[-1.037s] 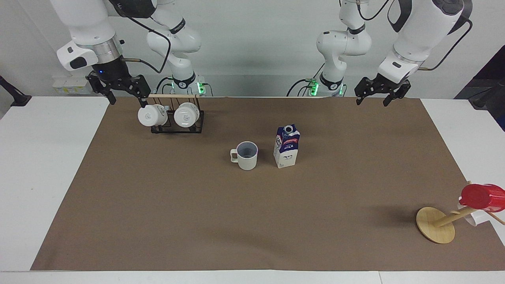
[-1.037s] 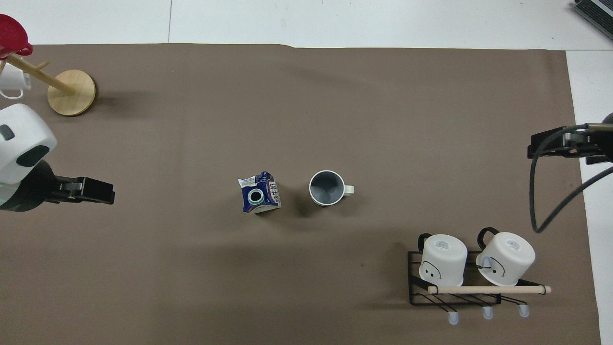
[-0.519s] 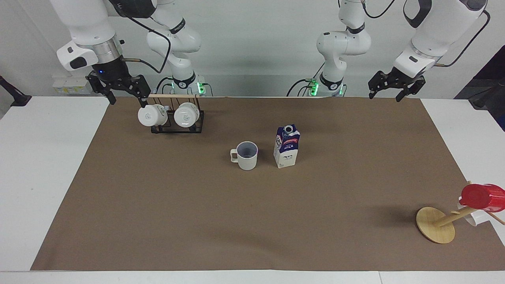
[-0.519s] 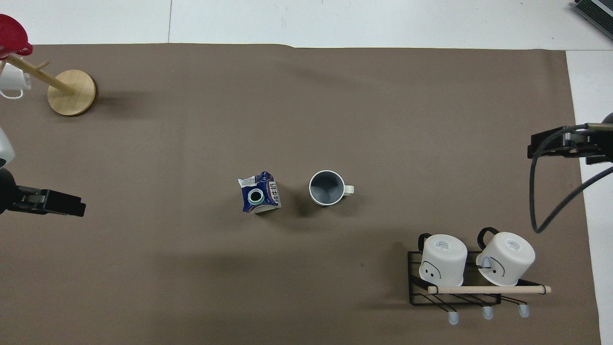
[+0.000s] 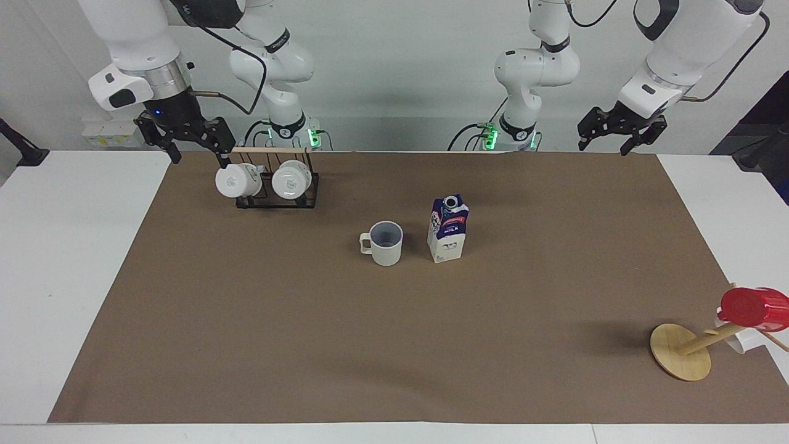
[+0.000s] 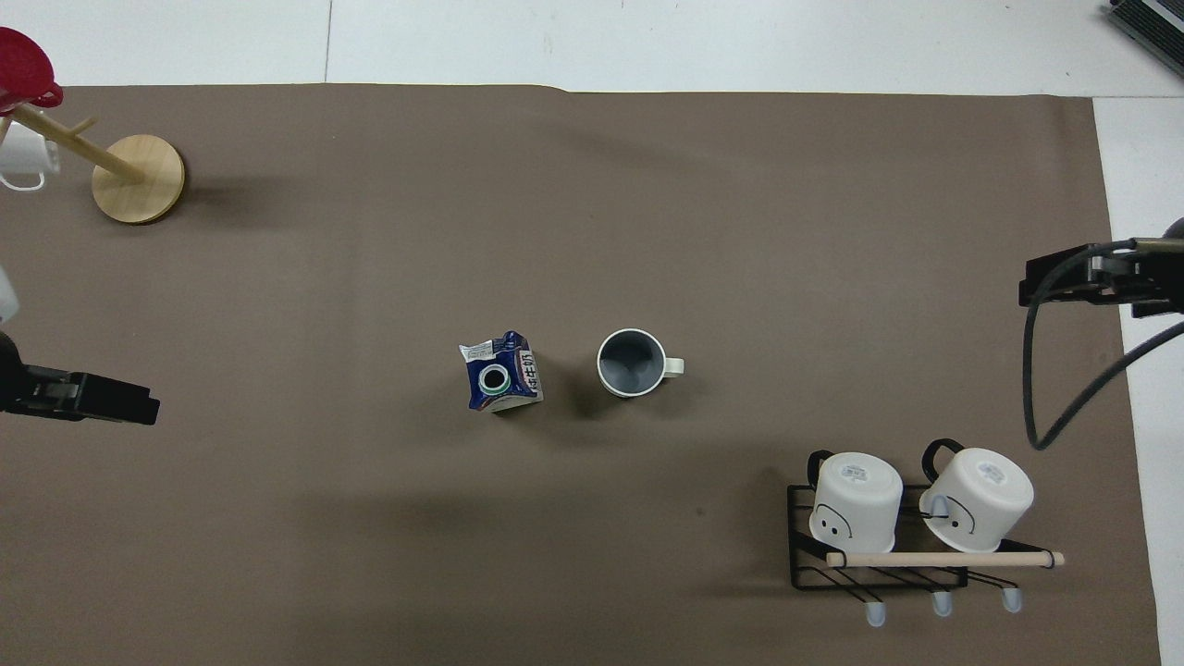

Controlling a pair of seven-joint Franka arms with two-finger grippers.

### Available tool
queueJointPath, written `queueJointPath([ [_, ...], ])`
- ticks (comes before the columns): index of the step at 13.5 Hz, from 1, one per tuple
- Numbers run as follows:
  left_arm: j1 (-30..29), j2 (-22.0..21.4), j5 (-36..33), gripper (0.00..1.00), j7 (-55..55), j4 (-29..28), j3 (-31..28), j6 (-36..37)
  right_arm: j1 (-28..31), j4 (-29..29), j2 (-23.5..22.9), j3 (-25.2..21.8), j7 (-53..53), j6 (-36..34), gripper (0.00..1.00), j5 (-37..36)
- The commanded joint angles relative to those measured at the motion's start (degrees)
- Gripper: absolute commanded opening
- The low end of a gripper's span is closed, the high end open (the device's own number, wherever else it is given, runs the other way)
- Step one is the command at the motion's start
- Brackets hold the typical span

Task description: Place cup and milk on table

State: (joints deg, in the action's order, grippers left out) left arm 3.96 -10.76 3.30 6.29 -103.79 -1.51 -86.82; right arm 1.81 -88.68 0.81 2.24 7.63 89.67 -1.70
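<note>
The off-white cup [image 5: 385,242] with a greyish-blue inside stands upright on the brown mat of the table [image 5: 370,345], about mid-table; it also shows in the overhead view [image 6: 632,363]. The milk carton [image 5: 448,229] stands upright beside it, toward the left arm's end, a small gap apart, cap up [image 6: 500,373]. My left gripper [image 5: 603,148] is open and empty, raised over the left arm's end of the mat. My right gripper [image 5: 199,160] [image 6: 1025,287] is open and empty, raised beside the mug rack. Neither gripper touches the cup or the milk.
A black wire rack [image 5: 277,197] holding two white mugs [image 6: 856,499] stands near the robots at the right arm's end. A wooden mug tree [image 5: 681,351] with a red cup [image 5: 752,308] stands far from the robots at the left arm's end.
The left arm has drawn back and up toward its own end of the table, its gripper empty. The right arm, the cup and the milk have not moved.
</note>
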Motion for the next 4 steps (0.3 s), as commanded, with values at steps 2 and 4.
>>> queueJointPath([
  [2,-0.9,-0.6,-0.6,1.00,0.2,0.1,0.4,-1.2,0.7,-0.8,0.8,0.2,-0.8,-0.2,1.00,0.5],
  [4,-0.9,-0.6,-0.6,1.00,0.1,0.1,0.4,-1.2,0.7,-0.8,0.8,0.2,-0.8,-0.2,1.00,0.5],
])
